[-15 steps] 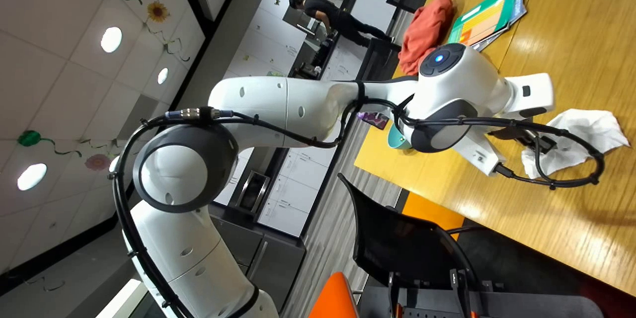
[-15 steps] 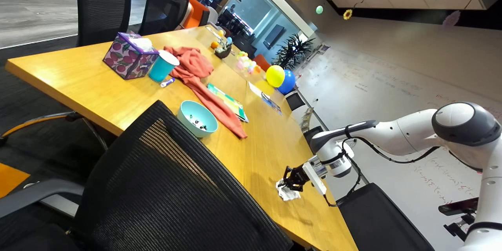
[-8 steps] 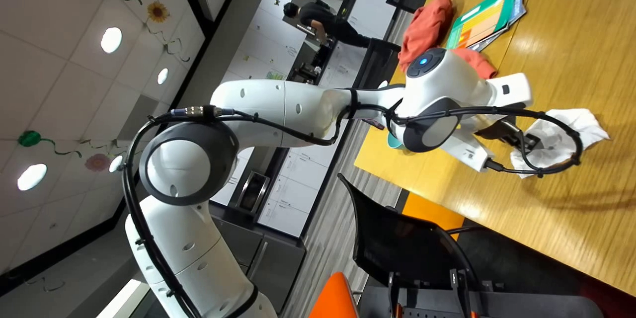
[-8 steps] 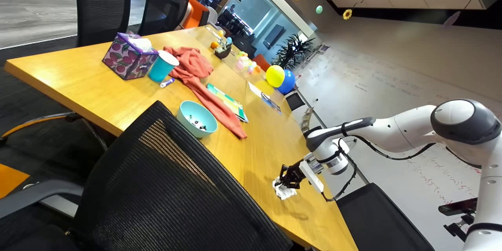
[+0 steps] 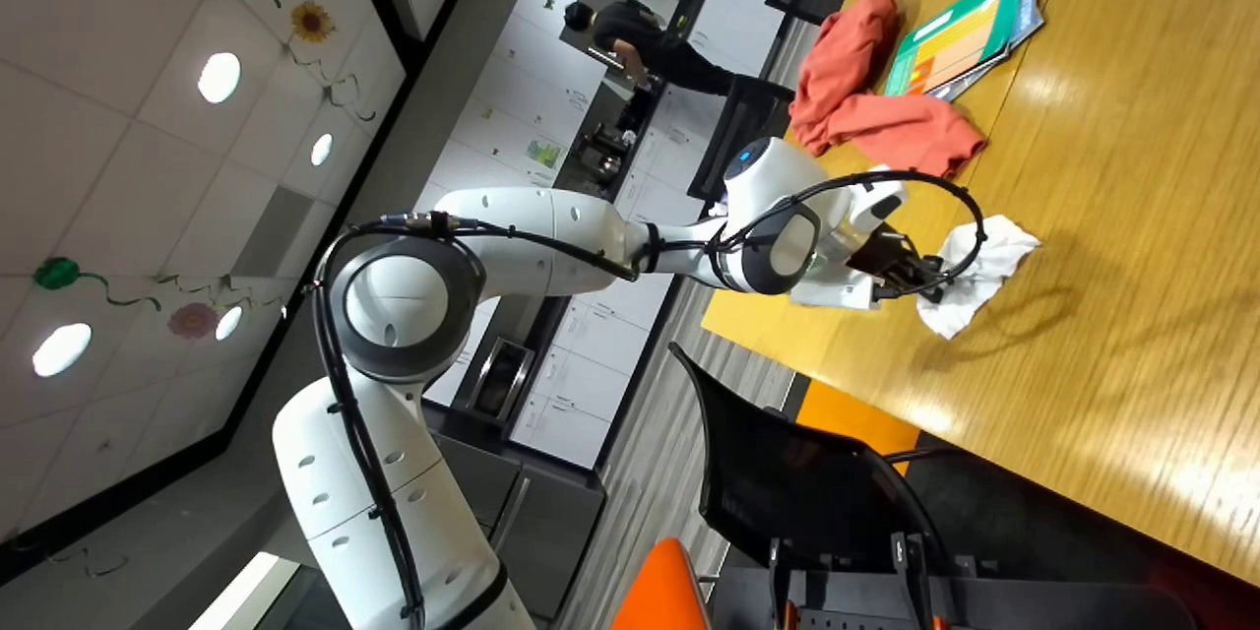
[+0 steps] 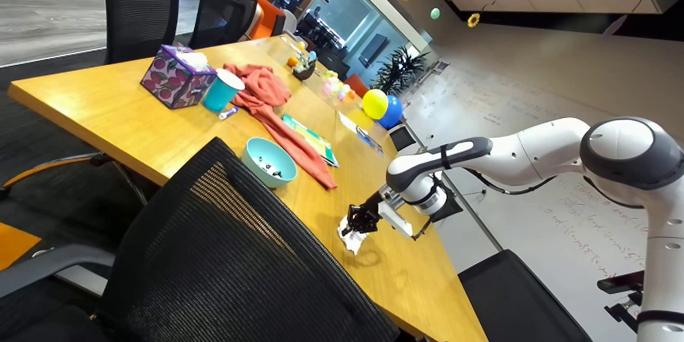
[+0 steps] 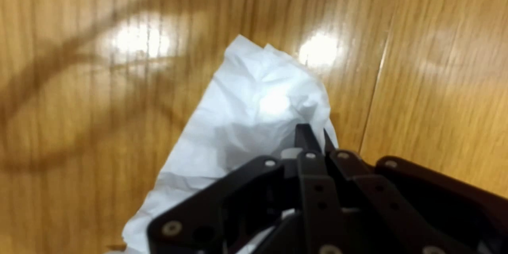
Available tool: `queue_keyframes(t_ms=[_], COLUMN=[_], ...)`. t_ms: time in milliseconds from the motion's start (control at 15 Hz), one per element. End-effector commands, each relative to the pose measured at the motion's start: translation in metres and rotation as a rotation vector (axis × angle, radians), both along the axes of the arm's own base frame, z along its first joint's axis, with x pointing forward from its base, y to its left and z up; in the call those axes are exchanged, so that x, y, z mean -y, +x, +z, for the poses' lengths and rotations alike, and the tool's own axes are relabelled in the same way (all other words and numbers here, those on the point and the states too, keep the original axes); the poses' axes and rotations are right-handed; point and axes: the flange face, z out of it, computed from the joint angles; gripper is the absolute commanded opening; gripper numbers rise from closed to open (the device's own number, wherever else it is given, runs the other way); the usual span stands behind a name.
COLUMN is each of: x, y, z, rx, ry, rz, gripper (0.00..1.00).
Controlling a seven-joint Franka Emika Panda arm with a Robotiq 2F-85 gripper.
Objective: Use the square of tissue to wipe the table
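And here's the gripper (image 7: 316, 137), drawn narrow, pinching the crumpled white tissue (image 5: 975, 276)! In both exterior views that tissue is on the table (image 5: 1132, 394), near the narrow end of the red cloth (image 6: 267, 91) yet clear of it. Beside the cloth, look, booklets (image 5: 967, 28) in both exterior views; and in an exterior view, the bowl (image 6: 267, 163) and the cup (image 6: 220, 93), just beside the cloth too.
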Motion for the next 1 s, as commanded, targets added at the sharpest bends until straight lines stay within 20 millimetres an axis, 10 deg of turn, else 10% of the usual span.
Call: queue_keyframes(t_ms=[0,267,933], x=[-0.029,-0.021,0.106], y=[0.021,0.022,-0.043], z=[0.000,-0.005,-0.015], rx=[-0.013,-0.020,-0.068], ry=[-0.027,-0.036,-0.069], rz=[0.092,0.077,-0.342], gripper=[0.00,0.00,0.00])
